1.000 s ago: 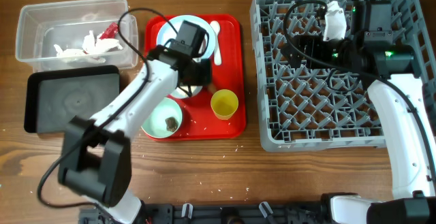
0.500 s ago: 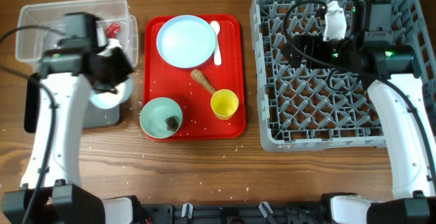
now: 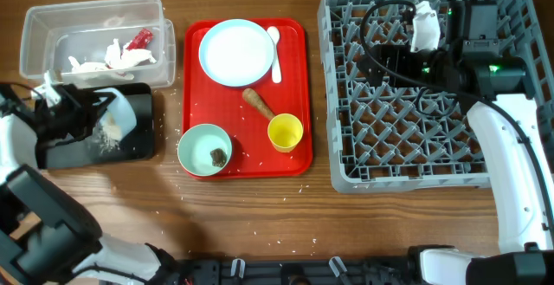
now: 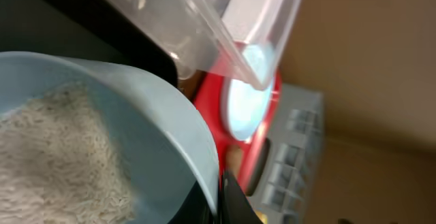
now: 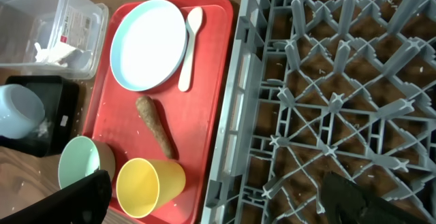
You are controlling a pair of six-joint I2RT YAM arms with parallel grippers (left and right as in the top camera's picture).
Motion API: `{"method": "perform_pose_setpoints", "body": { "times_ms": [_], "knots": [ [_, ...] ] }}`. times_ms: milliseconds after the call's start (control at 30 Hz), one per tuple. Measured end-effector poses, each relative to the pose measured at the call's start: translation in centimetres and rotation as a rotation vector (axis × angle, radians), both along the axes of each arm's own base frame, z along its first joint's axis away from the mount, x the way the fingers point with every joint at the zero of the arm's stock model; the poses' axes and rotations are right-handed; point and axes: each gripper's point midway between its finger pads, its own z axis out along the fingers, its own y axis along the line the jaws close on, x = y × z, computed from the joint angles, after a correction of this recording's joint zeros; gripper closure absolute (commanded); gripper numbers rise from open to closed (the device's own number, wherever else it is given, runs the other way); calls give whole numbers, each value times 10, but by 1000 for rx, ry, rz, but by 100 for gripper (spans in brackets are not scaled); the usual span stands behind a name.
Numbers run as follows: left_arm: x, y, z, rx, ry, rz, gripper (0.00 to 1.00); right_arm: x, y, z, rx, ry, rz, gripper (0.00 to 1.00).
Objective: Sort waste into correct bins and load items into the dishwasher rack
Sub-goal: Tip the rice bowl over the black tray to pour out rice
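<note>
left claw [image 3: 91, 113] pinched shut on the rim of the blue bowl [image 3: 121, 112]. Bowl is tipped on its side so rice [image 4: 54, 149] slides into the black bin [image 3: 138, 151] right below the claw. Looks like food waste goes there. paper [image 3: 86, 62] and wrapper [image 3: 140, 37] sit in the clear bin [image 3: 35, 47] just beyond the claw.

right claw [image 3: 376, 60] spread wide, holding nothing, parked over the rack [image 3: 415, 159], probably waiting for dishes.

plate [image 3: 235, 53], spoon [image 3: 275, 55], cup [image 3: 285, 132], mint bowl [image 3: 197, 145] and sausage [image 3: 257, 103] are on the red tray [image 3: 290, 159], between the claws.

My read: dump is midway, none of the dishes racked yet.
</note>
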Motion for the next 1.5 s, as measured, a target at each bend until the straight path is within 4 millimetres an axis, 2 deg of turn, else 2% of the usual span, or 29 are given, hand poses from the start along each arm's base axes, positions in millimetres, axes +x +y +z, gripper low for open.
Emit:
{"method": "perform_pose_setpoints", "body": {
  "times_ms": [67, 333, 467, 767, 933, 1133, 1200, 1267, 1433, 1500],
  "knots": [
    [0, 2, 8, -98, -55, 5, 96, 0, 0, 0, 0, 0, 0, 0],
    [-8, 15, 68, -362, -323, 20, 96, 0, 0, 0, 0, 0, 0, 0],
    [-10, 17, 80, -419, -366, 19, 96, 0, 0, 0, 0, 1, 0, 0],
    [-9, 20, 83, -480, -333, 44, 96, 0, 0, 0, 0, 0, 0, 0],
    [-10, 28, 76, -495, -267, 94, 96, 0, 0, 0, 0, 0, 0, 0],
    [-7, 22, 74, -496, -245, 85, 96, 0, 0, 0, 0, 0, 0, 0],
    [0, 23, 68, -433, -254, 75, 96, 0, 0, 0, 0, -1, 0, 0],
    [3, 33, 50, -386, -151, 149, 96, 0, 0, 0, 0, -1, 0, 0],
    [10, 42, 53, -364, -177, 165, 96, 3, 0, 2, 0, -15, 0, 0],
    [11, 36, 67, -401, -241, 115, 96, 3, 0, 2, 0, -16, 0, 0]
  ]
}}
